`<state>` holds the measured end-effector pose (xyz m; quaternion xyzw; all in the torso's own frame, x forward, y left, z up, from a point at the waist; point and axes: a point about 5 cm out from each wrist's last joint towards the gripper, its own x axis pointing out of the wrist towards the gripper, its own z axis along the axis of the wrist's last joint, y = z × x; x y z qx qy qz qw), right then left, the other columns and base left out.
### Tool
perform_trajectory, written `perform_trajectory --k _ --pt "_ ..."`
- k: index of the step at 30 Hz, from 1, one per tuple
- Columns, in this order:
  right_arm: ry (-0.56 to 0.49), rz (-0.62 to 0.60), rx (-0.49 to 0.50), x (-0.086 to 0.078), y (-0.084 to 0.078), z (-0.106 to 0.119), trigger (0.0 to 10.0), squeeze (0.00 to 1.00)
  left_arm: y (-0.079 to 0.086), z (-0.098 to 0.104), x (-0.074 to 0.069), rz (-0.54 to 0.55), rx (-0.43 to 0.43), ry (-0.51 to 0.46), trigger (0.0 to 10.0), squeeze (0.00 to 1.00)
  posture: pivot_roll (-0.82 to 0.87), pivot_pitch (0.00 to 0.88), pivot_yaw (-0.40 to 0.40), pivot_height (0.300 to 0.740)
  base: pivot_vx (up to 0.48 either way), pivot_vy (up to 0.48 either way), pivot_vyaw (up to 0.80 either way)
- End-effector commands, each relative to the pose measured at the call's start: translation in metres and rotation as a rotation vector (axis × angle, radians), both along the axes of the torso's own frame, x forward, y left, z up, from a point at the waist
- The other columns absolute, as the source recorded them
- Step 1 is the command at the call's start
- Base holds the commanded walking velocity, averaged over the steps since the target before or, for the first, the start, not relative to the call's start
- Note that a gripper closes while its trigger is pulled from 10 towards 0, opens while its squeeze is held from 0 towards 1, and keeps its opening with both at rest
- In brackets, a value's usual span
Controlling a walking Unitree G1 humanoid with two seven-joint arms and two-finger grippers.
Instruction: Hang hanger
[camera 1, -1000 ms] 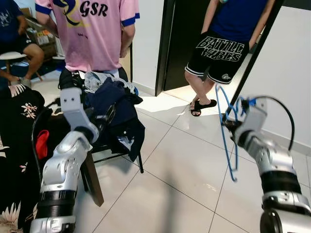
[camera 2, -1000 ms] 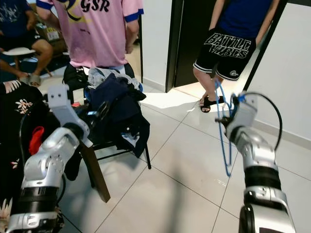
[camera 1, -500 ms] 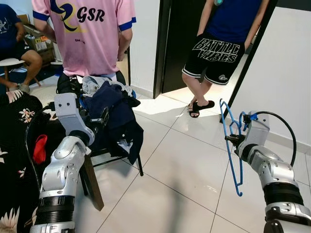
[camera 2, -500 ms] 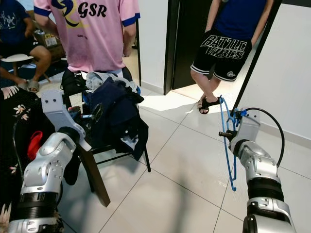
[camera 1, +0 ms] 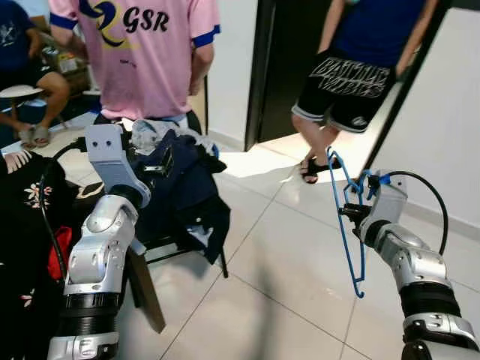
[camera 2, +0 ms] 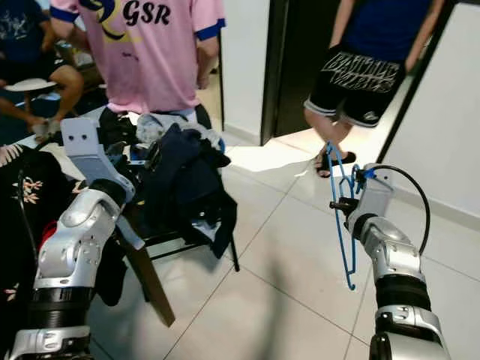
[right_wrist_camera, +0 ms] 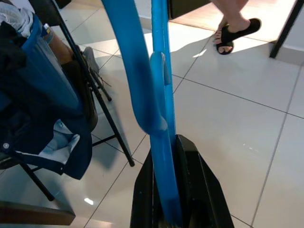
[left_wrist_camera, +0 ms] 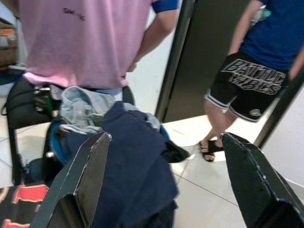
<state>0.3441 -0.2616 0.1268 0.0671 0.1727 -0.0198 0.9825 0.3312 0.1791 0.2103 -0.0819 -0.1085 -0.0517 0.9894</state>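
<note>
Gripping blue hanger [camera 1: 346,217] in right gripper [camera 1: 354,212], fingers clamped on its bar, hanger hanging over tiled floor [camera 1: 285,255]. Holding left gripper [left_wrist_camera: 164,180] raised with fingers spread apart, pointing at clothes pile [camera 1: 176,180] on chair [camera 1: 187,244]. Standing ahead: person in pink shirt [camera 1: 142,52] behind chair, person in black shorts [camera 1: 345,75] at dark doorway. Cutting off both persons' heads at frame top.

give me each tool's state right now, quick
Left tool: open, holding nothing, raised toward the pile of clothes on the chair.
Right tool: closed on the blue hanger.
</note>
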Motion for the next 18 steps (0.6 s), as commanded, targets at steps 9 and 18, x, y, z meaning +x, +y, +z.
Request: perform_trajectory --k 9,18 --pt "-0.022 0.003 -0.01 0.0026 -0.0009 0.0038 10.0 0.0 -0.0083 0.0047 -0.0004 -0.029 0.061 -0.016 10.0 0.0 0.01 0.006 -0.034 0.74 0.26 0.0 0.0" --pt "-0.035 0.013 -0.008 0.003 0.0009 0.0052 10.0 0.0 -0.0077 0.0048 -0.0007 -0.024 0.065 -0.013 10.0 0.0 0.01 0.006 -0.034 0.74 0.262 0.0 0.0"
